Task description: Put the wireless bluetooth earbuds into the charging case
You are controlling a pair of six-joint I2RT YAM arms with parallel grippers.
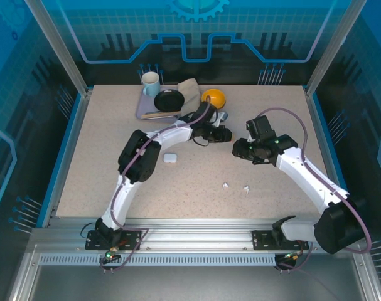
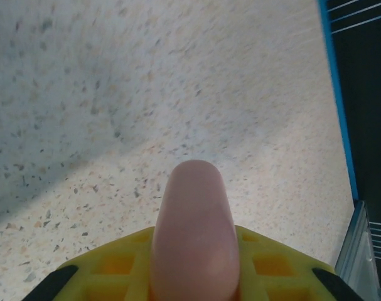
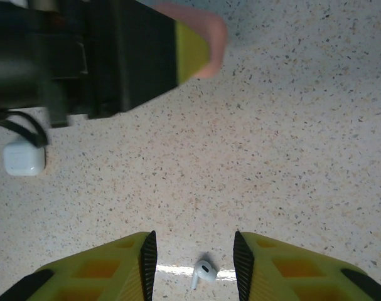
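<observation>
My left gripper (image 2: 193, 241) is shut on a salmon-pink rounded object, held above the speckled table; the object's end also sticks out past the yellow finger (image 3: 191, 47). From above, the left gripper (image 1: 223, 133) hangs mid-table, facing my right gripper (image 1: 240, 149). The right gripper (image 3: 194, 241) is open, its jaws apart with nothing held. A white earbud (image 3: 203, 273) lies on the table, showing between them. Two white earbuds (image 1: 226, 185) (image 1: 246, 187) lie nearer the front edge. A white charging case (image 1: 170, 157) (image 3: 24, 158) rests shut on the table to the left.
At the back edge stands a grey tray (image 1: 142, 110) carrying a mug (image 1: 150, 82), a black bowl (image 1: 169, 100) and a cloth (image 1: 190, 89), with an orange bowl (image 1: 213, 97) beside it. The table's right edge and blue frame (image 2: 338, 106) are well away from the left gripper.
</observation>
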